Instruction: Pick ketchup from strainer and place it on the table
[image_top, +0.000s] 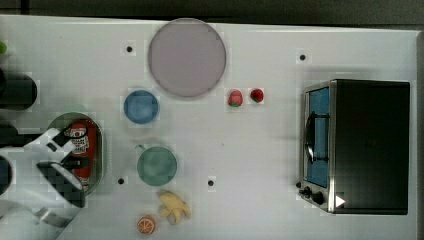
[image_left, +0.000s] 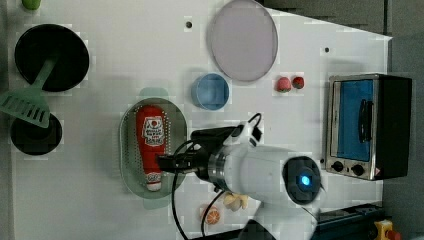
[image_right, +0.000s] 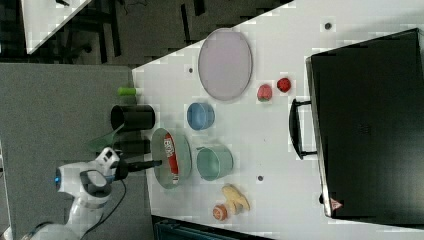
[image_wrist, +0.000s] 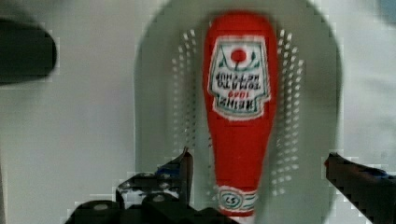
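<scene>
Broadly, the white table lies bare between the teal cup and the toaster oven in the top view, while the strainer sits close to the top view's left edge of the table. Inside the strainer the ketchup lies flat along its length, and the cup and the blue bowl look empty. Above the strainer, the gripper hangs with fingers spread wide, one on either side of the bottle's narrow neck, apart from it.
</scene>
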